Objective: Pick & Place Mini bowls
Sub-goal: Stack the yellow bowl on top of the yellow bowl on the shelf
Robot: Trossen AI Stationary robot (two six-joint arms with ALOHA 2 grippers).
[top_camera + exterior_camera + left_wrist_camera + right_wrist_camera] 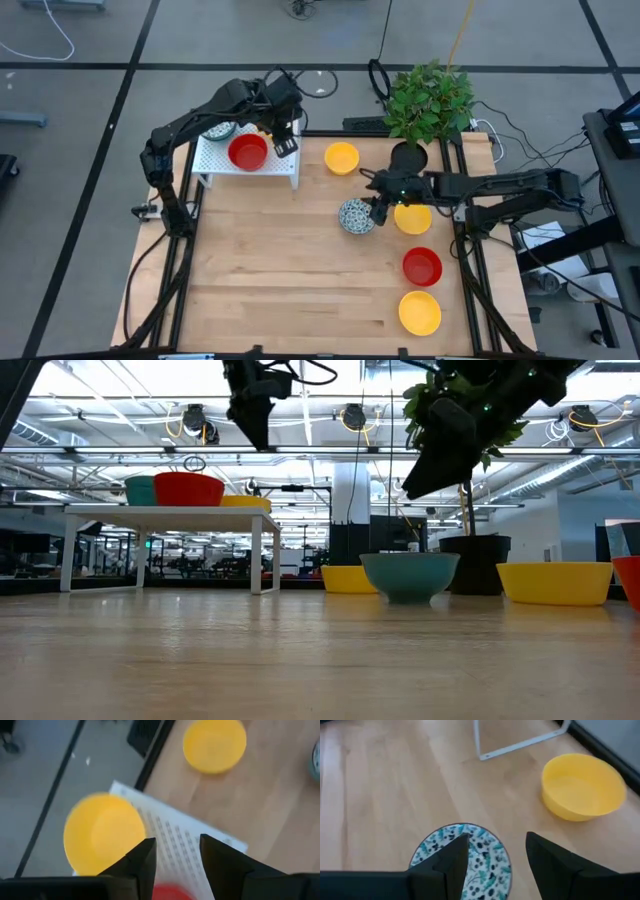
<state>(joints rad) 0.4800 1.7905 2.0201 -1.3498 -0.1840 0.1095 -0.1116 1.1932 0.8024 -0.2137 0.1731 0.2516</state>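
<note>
The left gripper hangs above the white rack at the far left of the table, its fingers apart with nothing between them; below it a yellow bowl and a red bowl sit on the rack, and a speckled bowl sits at the rack's far end. I judge that this arm is at the placing end of its work, with a bowl just set down there. The right gripper is well above the speckled bowl near the middle of the table, its fingers half open and holding nothing, one of them above the bowl's inside. This looks like the approach for the next pick: the gripper should go down so that the rim comes between the two fingers, close, and lift the bowl toward the rack. Just beside this bowl lies a yellow bowl, so the closing should not push it. Other bowls wait on the table: a yellow bowl near the rack, a red bowl and a yellow bowl on the right side. The table is light wood, and a potted plant stands at its far edge. Behind it is a large hall with ceiling lights and a grey floor with cables.
</note>
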